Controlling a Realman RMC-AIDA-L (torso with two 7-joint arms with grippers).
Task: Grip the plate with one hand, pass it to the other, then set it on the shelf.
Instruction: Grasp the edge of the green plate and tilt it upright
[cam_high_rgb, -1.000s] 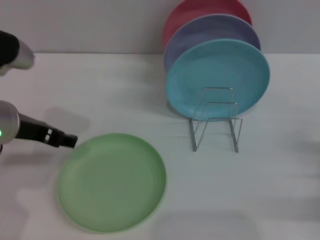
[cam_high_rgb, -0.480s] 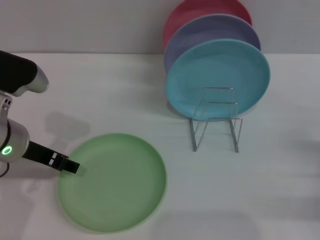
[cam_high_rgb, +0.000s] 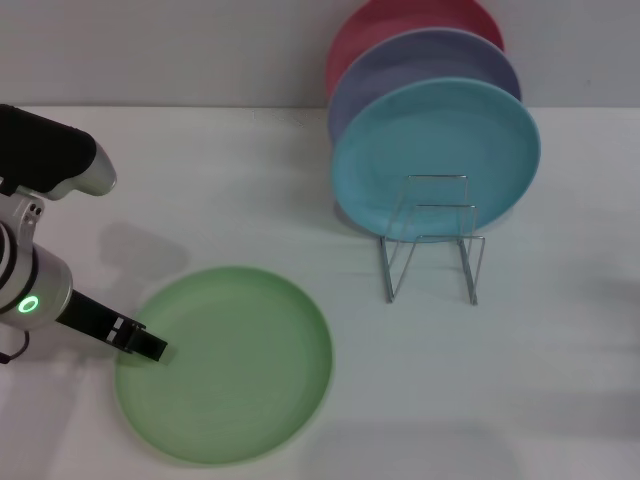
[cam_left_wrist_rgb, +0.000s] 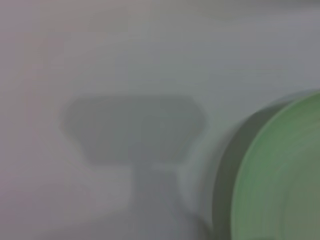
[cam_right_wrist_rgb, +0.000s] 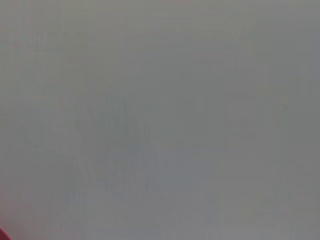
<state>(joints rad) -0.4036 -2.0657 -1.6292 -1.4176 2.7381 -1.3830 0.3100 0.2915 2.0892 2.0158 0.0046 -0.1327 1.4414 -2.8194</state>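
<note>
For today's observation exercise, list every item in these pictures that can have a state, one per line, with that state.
Green plate: lying flat on the table, not lifted.
Left pincer: low at the green plate's left rim.
Wire rack: upright; its front slots hold nothing.
Turquoise plate: standing on edge behind the rack's front loops.
Lavender plate: on edge behind the turquoise one.
Red plate: on edge, rearmost.

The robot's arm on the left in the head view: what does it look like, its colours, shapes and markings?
The left arm is a rounded silver-grey cylinder with a black upper segment and a small glowing green ring light. From it juts a slim black tool bearing small white markings. The right arm is out of view.
</note>
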